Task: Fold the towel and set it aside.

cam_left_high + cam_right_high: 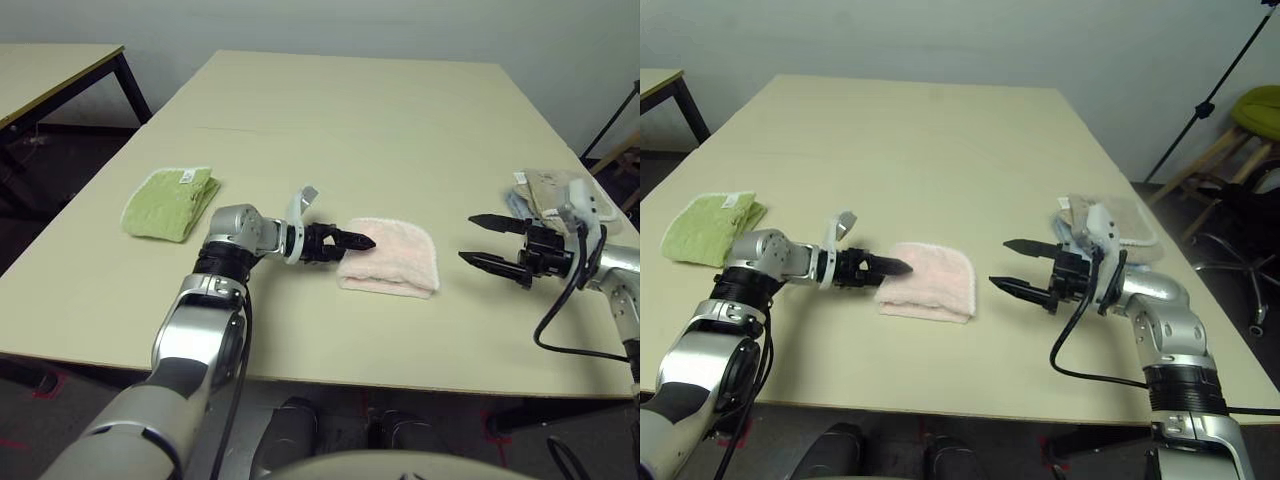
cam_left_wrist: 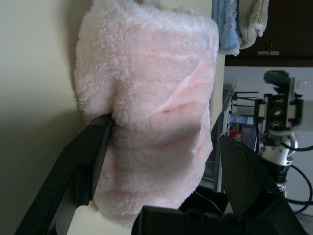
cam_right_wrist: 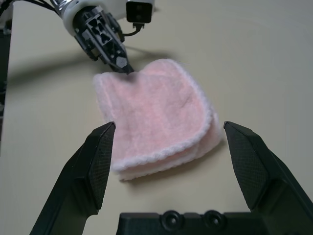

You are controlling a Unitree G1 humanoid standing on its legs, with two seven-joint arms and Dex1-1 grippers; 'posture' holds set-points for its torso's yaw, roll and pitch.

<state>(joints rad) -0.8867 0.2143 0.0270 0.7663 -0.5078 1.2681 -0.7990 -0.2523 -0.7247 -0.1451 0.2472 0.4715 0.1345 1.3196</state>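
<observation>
The towel (image 1: 389,266) is pale pink terry cloth with a white corded edge, folded into a small, thick, roughly square pad of several layers. It lies flat on the desk (image 1: 350,130) near the front edge, about midway across. Its stacked open edges face the far side and right, showing the white cording, while its folded side faces the front.

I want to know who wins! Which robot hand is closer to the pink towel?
Left. The left gripper is right at the towel's edge; the right gripper hovers apart, off its other side.
</observation>
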